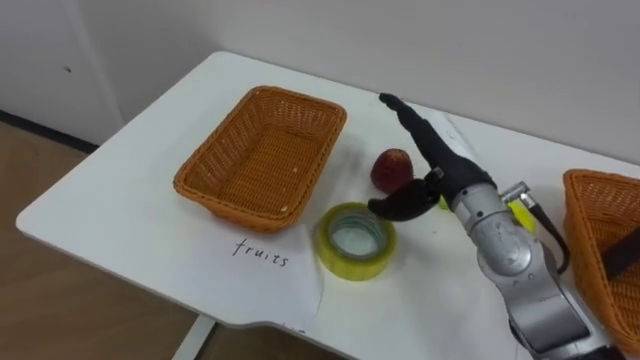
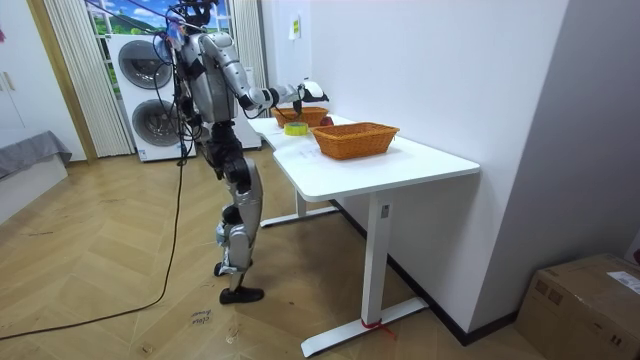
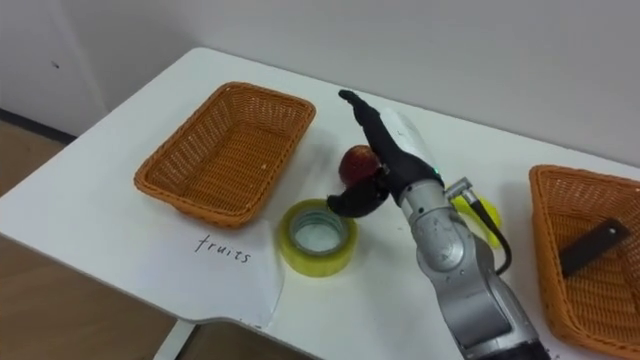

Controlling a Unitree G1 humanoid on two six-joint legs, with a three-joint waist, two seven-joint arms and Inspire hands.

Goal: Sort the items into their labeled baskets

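In the left eye view, the right hand (image 1: 432, 160) moves with straight, released fingers above the table near the small red apple (image 1: 391, 168), thumb hooked low, probably lining up a grasp. The apple sits on the white counter (image 1: 130, 200) beside the empty woven orange basket (image 1: 230, 208).

In the room view, the robot stands at the counter's far end, one arm reaching over it.

In the right eye view, a yellow tape roll (image 3: 300, 262) lies just before the apple. A dark flat item (image 3: 595, 247) lies in the second woven basket (image 3: 550, 270), so supplies likely go there.

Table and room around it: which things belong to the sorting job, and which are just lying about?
Job:
apple
yellow tape roll
left basket
right basket, with a dark item inside
paper label
right hand, open, by the apple

Lying about:
washing machines
cardboard box
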